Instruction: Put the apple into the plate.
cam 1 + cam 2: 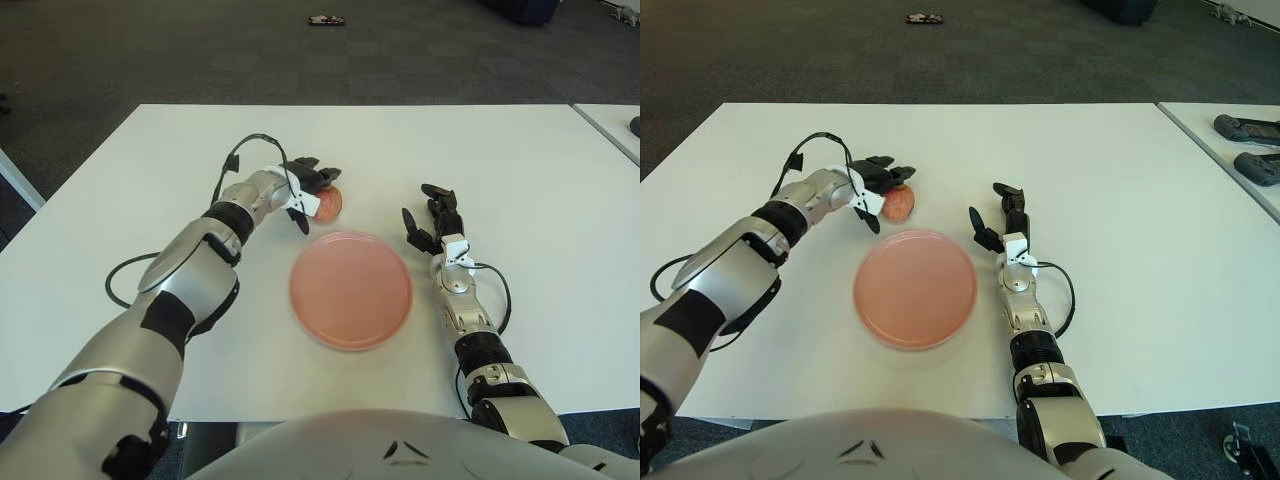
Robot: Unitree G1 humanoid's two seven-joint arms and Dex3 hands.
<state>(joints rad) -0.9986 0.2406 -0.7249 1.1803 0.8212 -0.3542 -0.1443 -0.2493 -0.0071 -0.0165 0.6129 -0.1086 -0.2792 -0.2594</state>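
**Left arm stretched out, right arm lying idle**

The left arm reaches forward and inward across the surface, its forearm angled toward the middle. The left hand has its dark fingers spread and curved, not closed on anything. The right hand shows further right, fingers relaxed and parted, pointing away from the body, forearm running straight back toward the torso.
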